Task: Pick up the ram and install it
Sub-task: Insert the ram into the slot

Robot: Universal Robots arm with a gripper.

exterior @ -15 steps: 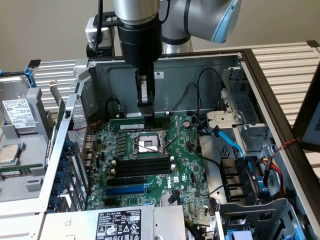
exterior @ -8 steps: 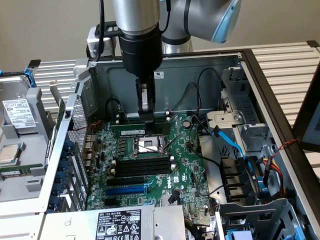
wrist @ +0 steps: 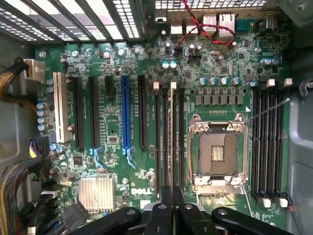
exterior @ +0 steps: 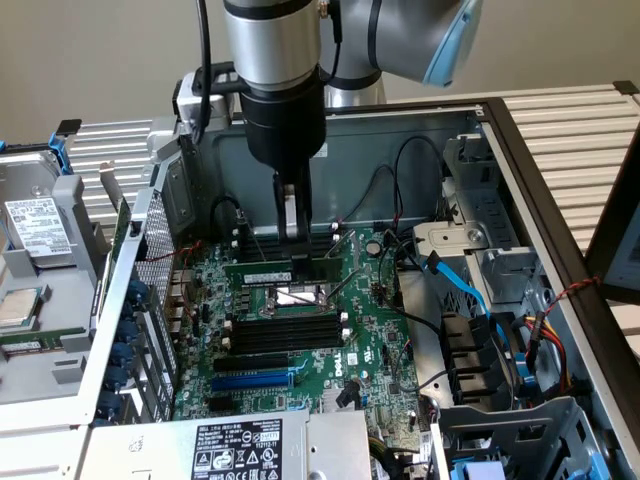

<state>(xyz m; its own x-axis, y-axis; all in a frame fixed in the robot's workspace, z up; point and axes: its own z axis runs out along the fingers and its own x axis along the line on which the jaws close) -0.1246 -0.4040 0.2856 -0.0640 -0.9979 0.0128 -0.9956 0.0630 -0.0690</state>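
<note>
Green ram (exterior: 262,269), pinched on edge by the hand (exterior: 296,260), hangs above the motherboard (exterior: 350,335) near the socket (exterior: 300,296); the fingers (exterior: 290,222) cover its middle.

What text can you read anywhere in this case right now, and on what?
"DELL": white print on the motherboard.
Power supply label: print too small to read.
Drive label: too small to read.
White label on the ram: too small to read.
</note>
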